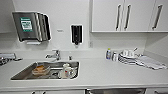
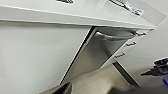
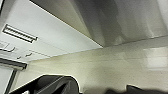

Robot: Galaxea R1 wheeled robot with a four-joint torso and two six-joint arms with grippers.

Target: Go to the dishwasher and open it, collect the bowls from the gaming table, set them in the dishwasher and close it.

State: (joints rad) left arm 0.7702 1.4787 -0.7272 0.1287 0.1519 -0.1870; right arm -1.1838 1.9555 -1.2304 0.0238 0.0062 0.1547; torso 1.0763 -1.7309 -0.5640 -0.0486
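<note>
The dishwasher point(image 2: 98, 53) is a stainless-steel front under the white counter, with a horizontal bar handle point(image 2: 113, 37) near its top edge, and its door is closed. In the head view its top strip point(image 1: 116, 91) sits just below the counter's front edge, right of the sink. Its steel front point(image 3: 125, 20) stands close above the pale floor in the right wrist view. Dark parts of my left gripper point(image 2: 65, 89) and my right gripper point(image 3: 55, 85) hang low near the floor in front of it. The bowls and the gaming table are out of view.
A steel sink point(image 1: 25, 72) holds an orange bowl point(image 1: 40, 68) and a mug point(image 1: 67, 71). White dishes point(image 1: 127, 56) and a cloth point(image 1: 152, 62) lie on the counter at the right. White cabinet doors point(image 2: 32, 55) and drawers point(image 2: 130, 44) flank the dishwasher.
</note>
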